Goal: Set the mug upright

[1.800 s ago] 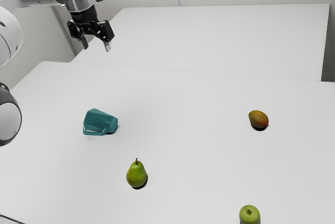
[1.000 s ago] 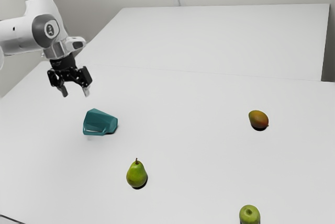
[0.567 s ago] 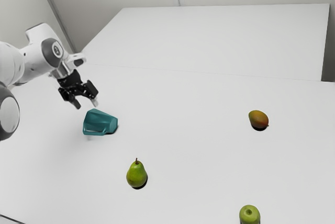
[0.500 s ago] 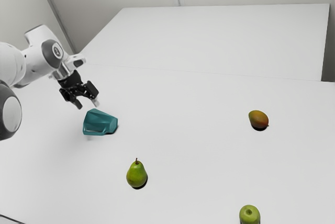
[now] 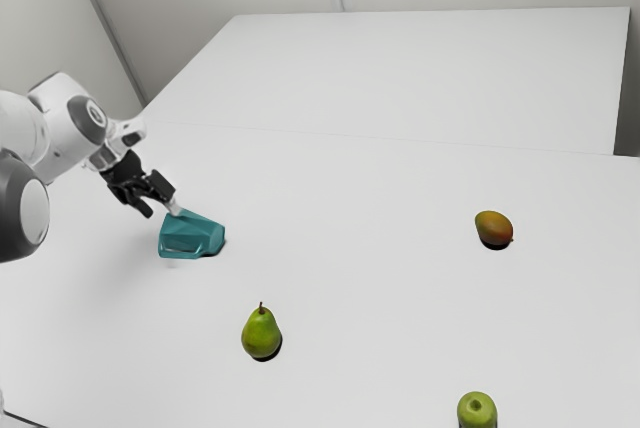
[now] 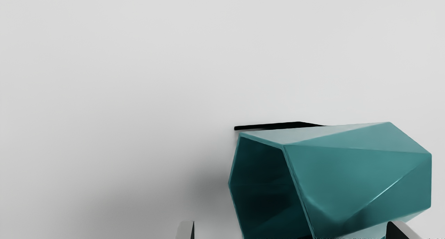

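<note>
The gripper (image 5: 161, 211) is low over the table beside the mug's open end, its fingers apart with nothing held. A teal faceted mug (image 5: 193, 236) lies on its side, its base toward the exterior view's right and its handle toward the front. In the wrist view the mug (image 6: 354, 176) shows its dark open mouth. The gripper (image 6: 290, 230) has one fingertip off the mouth side and the other over the mug's body; whether that one touches is unclear.
A green pear (image 5: 262, 334) stands in front of the mug. Toward the exterior view's right are a mango (image 5: 494, 228) and, near the front edge of that view, a green apple (image 5: 477, 410). All rest on the white table (image 5: 370, 248).
My hand has come down from high above the table to beside the mug, most recently shifting slightly lower and toward the exterior view's left. The mug and fruit have stayed put.
</note>
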Action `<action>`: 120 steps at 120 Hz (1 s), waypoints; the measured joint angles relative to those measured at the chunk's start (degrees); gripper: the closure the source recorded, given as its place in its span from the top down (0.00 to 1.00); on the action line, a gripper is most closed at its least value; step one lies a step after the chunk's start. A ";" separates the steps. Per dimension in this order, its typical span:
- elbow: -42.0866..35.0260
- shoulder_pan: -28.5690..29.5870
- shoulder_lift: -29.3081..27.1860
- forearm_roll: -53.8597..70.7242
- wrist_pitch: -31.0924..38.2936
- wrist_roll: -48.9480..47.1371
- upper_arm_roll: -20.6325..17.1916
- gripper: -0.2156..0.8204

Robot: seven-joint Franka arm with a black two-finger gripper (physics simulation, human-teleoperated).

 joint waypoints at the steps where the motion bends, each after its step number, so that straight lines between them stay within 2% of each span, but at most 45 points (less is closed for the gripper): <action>1: -0.04 0.02 0.01 -0.11 0.03 0.18 0.00 0.79; 54: -2.71 1.82 0.06 -9.95 -2.05 7.64 0.00 0.79; 120: -5.48 3.41 0.06 -18.80 -7.03 11.95 0.00 0.79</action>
